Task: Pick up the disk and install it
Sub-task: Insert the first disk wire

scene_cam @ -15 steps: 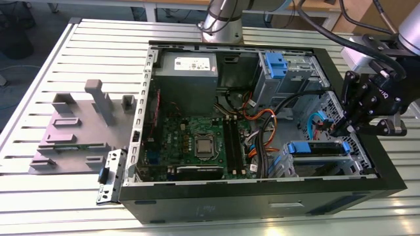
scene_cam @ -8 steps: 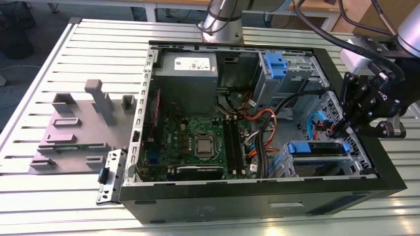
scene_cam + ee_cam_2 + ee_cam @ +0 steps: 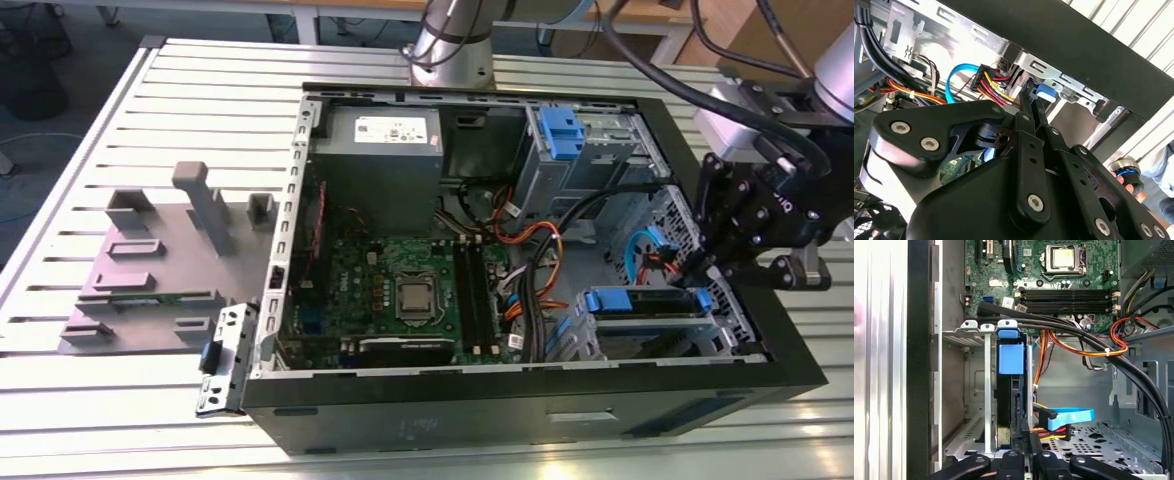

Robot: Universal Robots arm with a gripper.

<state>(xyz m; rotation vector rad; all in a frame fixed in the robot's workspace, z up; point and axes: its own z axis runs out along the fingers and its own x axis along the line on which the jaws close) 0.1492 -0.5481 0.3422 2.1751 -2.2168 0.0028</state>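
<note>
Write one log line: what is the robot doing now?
tool: shut, fingertips at disk | disk: standing in drive bay of computer case | stage: install

We see the disk [image 3: 645, 301] already seated in its bay at the lower corner of the open computer case [image 3: 747, 385], on the exterior view's right — its blue carrier frame facing up, a dark body below it. In the first wrist view the disk [image 3: 1010, 360] stands on edge between silver bay rails, blue handle tab toward the motherboard. In the second wrist view only a blue bit of the frame [image 3: 1044, 91] peeks out.
</note>
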